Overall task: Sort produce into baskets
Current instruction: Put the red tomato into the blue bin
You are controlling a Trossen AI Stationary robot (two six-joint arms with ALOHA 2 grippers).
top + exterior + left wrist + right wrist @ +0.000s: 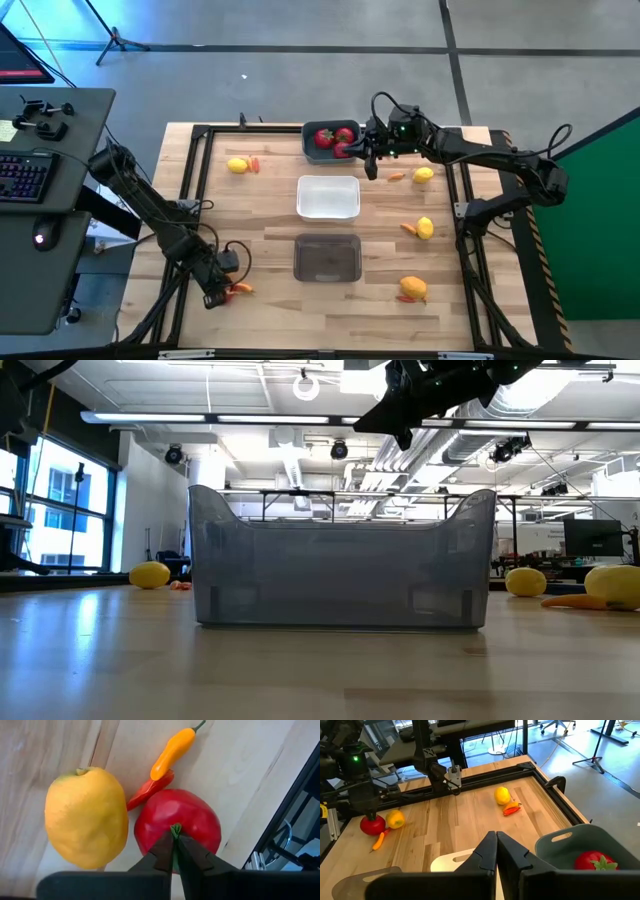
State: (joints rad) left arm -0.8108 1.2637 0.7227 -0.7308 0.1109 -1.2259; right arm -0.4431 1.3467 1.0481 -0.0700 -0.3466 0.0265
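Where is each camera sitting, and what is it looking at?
High view: above the table, looking straight down; both arms show, the left gripper at the near-left corner, the right gripper beside the blue-grey basket.
Low view: at tabletop height, facing the translucent grey basket; an arm hangs overhead.
Left wrist view: looks past shut fingers at a strawberry.
Right wrist view: looks across the table past its own shut fingers.
Shared: that strawberry shows in both wrist views.
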